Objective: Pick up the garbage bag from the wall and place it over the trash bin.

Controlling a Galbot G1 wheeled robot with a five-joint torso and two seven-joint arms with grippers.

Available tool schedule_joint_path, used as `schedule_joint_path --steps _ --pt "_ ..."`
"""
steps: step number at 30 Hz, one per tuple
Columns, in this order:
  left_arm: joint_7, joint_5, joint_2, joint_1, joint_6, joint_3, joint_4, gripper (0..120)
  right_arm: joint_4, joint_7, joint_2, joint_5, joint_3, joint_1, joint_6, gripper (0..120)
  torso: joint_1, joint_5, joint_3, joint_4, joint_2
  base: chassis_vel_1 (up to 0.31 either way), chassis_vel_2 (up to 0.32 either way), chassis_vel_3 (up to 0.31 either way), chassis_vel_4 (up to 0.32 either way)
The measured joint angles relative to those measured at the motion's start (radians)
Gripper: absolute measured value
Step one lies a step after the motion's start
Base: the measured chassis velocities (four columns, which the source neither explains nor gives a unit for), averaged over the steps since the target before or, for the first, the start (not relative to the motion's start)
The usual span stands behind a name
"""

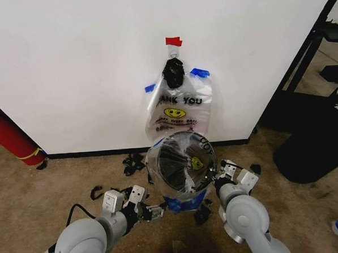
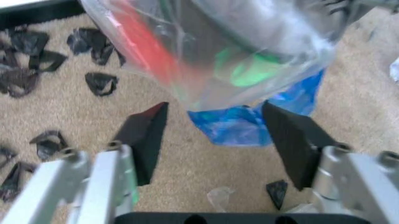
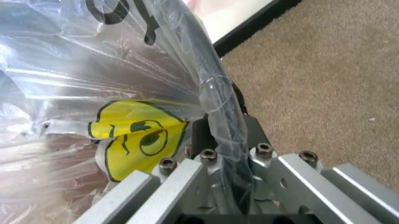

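Observation:
The trash bin (image 1: pixel 172 163) stands on the carpet below the wall (image 1: pixel 69 63), its black inside facing me. A clear crinkly garbage bag (image 1: pixel 197 152) is drawn over it; it bears a yellow smiley and a blue patch low down (image 2: pixel 237 123). My right gripper (image 1: pixel 218 174) is at the bin's right rim, shut on the bag's plastic (image 3: pixel 93 70) and the black rim, as the right wrist view shows at the gripper (image 3: pixel 224 135). My left gripper (image 1: pixel 156 209) is low at the bin's front left and open (image 2: pixel 215 109), apart from the bag (image 2: pixel 249 37). A second bag printed "THANK YOU" (image 1: pixel 179 112) hangs taped on the wall.
A long red cylinder (image 1: pixel 8 135) leans at the far left by the baseboard. Black scraps (image 1: pixel 134 162) litter the carpet left of the bin. A dark bag-like bulk (image 1: pixel 311 136) and a black frame stand at the right.

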Motion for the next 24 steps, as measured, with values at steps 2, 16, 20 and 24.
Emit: schedule_joint_path --steps 2,16,20,24 --pt "-0.004 -0.016 0.008 -0.015 0.0 0.0 -0.011 52 -0.007 0.0 0.008 -0.004 -0.002 0.007 0.005 0 0.0 0.0 0.0 0.0001 0.0 0.0 0.0 0.0 0.0" --pt "-0.044 -0.111 0.058 -0.156 0.028 0.017 -0.064 3 -0.024 -0.016 0.033 -0.053 -0.023 -0.005 0.02 0 0.0 0.0 0.0 0.0 0.0 0.0 0.0 0.0 0.0" --pt "-0.147 -0.234 0.018 -0.294 0.061 0.079 -0.046 0 -0.031 -0.018 0.05 -0.077 -0.046 -0.004 0.023 0 0.0 -0.0001 0.0 0.0002 0.0 0.0 0.0 0.0 0.0" --pt "-0.227 -0.303 -0.033 -0.4 0.085 0.145 -0.008 0 -0.034 -0.018 0.061 -0.096 -0.052 -0.007 0.026 0 0.0 0.0 0.0 0.0 0.0 0.0 0.0 0.0 0.0"
